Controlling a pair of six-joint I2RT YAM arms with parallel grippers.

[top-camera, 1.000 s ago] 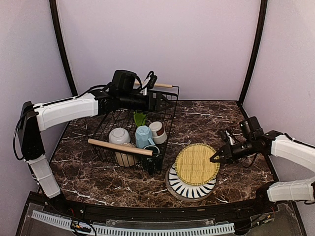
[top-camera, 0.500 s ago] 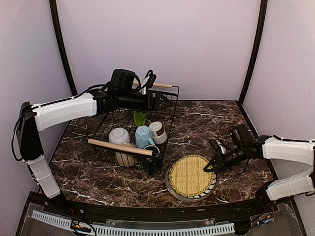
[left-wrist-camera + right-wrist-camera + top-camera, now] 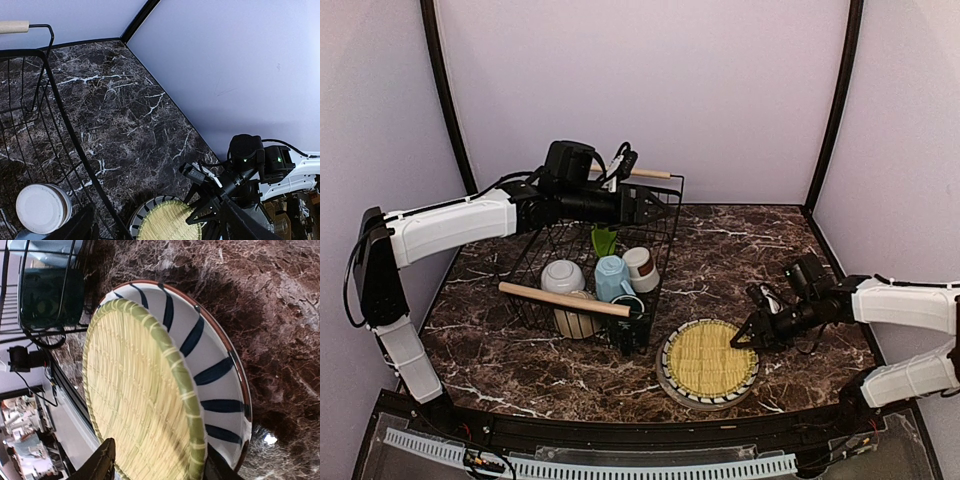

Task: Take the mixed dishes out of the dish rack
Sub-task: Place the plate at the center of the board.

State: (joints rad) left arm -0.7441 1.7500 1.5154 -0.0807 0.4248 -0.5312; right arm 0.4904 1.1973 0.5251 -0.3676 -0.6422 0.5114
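Note:
The black wire dish rack (image 3: 535,250) stands left of centre and holds a white bowl (image 3: 563,276), a cream bowl (image 3: 578,318), a light blue mug (image 3: 611,276), a brown-white cup (image 3: 640,266), a dark green mug (image 3: 628,318) and a lime-green plate (image 3: 604,241). In front of it on the right, a woven straw-yellow plate (image 3: 706,357) (image 3: 135,400) lies flat on the black-and-white striped plate (image 3: 672,385) (image 3: 210,370). My right gripper (image 3: 745,338) (image 3: 160,457) is open, its fingers astride that woven plate's right rim. My left gripper (image 3: 665,208) hovers open and empty above the rack's far right corner.
The rack has two wooden bar handles, one near (image 3: 563,298) and one far (image 3: 650,173). Black frame posts and pale walls close in the marble table (image 3: 740,240). A black rail runs along the near edge (image 3: 620,430).
The right gripper brought the tilted woven plate down flat onto the striped plate, and its jaws have spread apart. The left arm has not moved.

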